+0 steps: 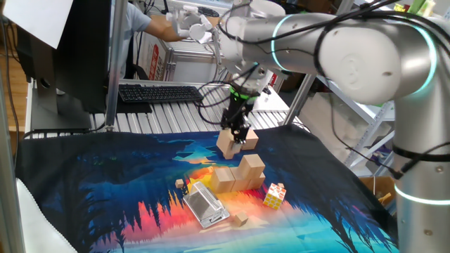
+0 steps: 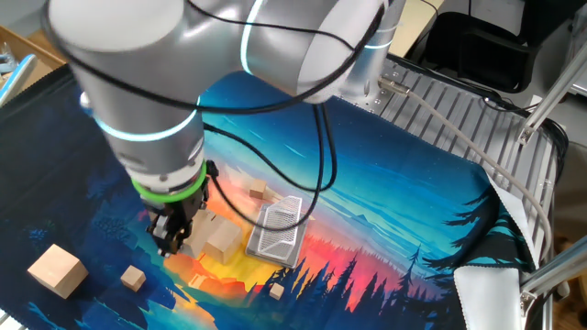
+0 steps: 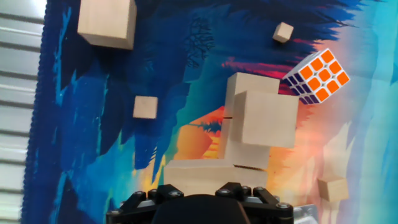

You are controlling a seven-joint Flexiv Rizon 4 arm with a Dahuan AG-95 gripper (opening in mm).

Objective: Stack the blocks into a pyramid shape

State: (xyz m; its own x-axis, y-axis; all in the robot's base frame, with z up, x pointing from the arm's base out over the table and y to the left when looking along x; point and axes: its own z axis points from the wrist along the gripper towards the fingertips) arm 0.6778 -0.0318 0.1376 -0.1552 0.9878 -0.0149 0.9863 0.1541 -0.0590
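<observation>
The hand [image 1: 238, 133] points straight down, its fingers clamped on a wooden block [image 1: 228, 143] held clear above the cloth-covered desk [image 1: 105, 183]. Just beside it sit four stacked blocks [image 1: 240, 173], near a puzzle cube [image 1: 275, 195].

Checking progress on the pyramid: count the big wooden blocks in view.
6 blocks. Three sit side by side on the cloth, one atop them, one in the fingers, one lying apart. Others may be hidden.
</observation>
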